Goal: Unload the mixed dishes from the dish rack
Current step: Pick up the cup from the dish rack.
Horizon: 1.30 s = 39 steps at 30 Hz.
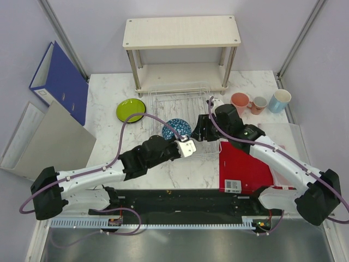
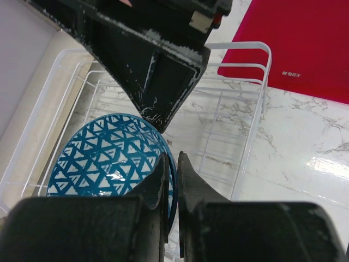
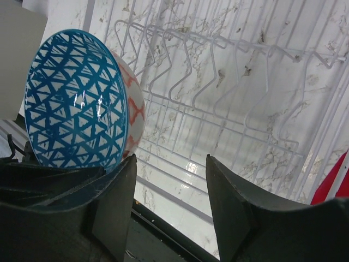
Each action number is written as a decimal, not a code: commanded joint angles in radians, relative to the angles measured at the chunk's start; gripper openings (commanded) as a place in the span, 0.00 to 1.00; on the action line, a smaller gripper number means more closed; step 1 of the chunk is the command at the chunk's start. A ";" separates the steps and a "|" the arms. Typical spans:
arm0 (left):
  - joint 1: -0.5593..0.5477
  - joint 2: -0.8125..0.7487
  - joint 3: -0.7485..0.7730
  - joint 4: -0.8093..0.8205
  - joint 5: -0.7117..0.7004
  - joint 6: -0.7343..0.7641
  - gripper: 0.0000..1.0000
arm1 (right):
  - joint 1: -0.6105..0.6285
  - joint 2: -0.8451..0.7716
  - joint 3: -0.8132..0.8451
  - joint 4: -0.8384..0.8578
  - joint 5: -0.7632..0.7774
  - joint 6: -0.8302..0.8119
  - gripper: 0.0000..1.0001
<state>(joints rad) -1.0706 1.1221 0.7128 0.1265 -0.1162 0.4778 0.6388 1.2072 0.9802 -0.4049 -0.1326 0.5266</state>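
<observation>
- Left wrist: left gripper (image 2: 173,159) jaws closed, pinching the rim of the small bowl (image 2: 109,161) (the rim sits right between the tips, the blue-patterned inside facing the camera).
- Right wrist: right gripper (image 3: 170,164) jaws apart, holding nothing. The bowl is held on edge just outside its left jaw, with bare rack wires ahead of the gap.
- Step, my read: passing the last dish, the bowl, from the left gripper to the right. It's off the wires.
- Next move needs the right gripper to close on the bowl, then the left to let go.
- Dish rack (image 2: 263,71): empty, the bowl is held in the air above it.
- On the table, well apart from both jaws: tall pink cup (image 1: 239,101), terracotta mug (image 1: 259,103) and light blue cup (image 1: 280,100) in a row, lime-green plate (image 1: 131,109) on the opposite side.
</observation>
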 commanded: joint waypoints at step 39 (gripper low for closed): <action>-0.101 -0.030 0.007 0.104 -0.049 0.015 0.02 | 0.075 0.127 0.049 0.024 0.053 -0.030 0.44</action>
<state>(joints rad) -1.1603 1.1210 0.6933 0.1375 -0.1329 0.4767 0.7067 1.3373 1.0618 -0.3885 -0.0772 0.5205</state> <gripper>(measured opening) 0.074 0.466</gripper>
